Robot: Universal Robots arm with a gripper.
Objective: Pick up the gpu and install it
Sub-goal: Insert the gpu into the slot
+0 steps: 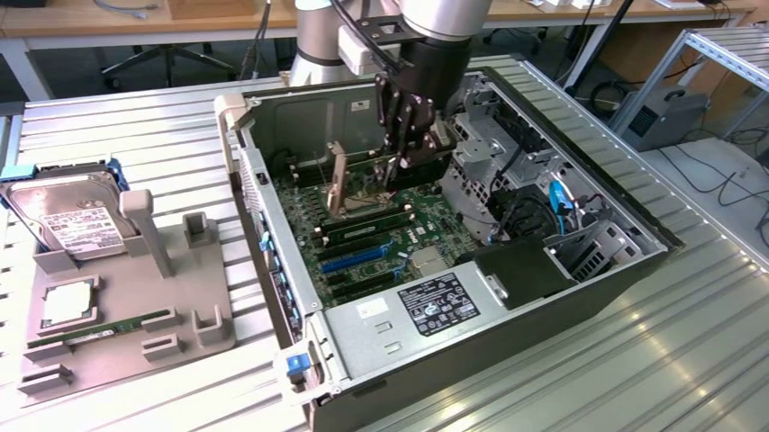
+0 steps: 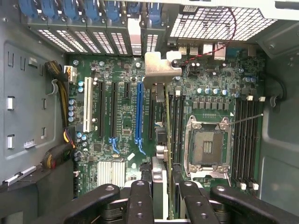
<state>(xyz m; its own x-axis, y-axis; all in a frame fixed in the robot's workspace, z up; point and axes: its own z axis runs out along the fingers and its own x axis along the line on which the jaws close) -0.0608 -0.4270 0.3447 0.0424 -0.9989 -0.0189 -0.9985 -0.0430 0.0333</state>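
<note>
The gpu [image 1: 360, 184] hangs upright inside the open computer case [image 1: 258, 180], just above the motherboard [image 1: 384, 238], with its metal bracket [image 1: 340, 175] towards the case's rear wall. My gripper [image 1: 402, 162] is shut on the card's upper edge. In the wrist view the gpu [image 2: 162, 121] shows edge-on as a thin strip, and its silver bracket [image 2: 161, 70] sits by the rear slot openings. The card lies between the blue slot [image 2: 138, 112] and the memory slots beside the CPU socket [image 2: 208, 147]. My gripper [image 2: 161, 189] has a black finger [image 2: 140, 200] on each side of it.
A drive cage [image 1: 481, 153] and cables with a blue plug [image 1: 559, 202] crowd the case at the exterior view's right. The power supply [image 1: 415, 310] fills its near end. Outside, a grey fixture [image 1: 180, 297] holds a hard drive [image 1: 72, 216] and a memory stick [image 1: 103, 328].
</note>
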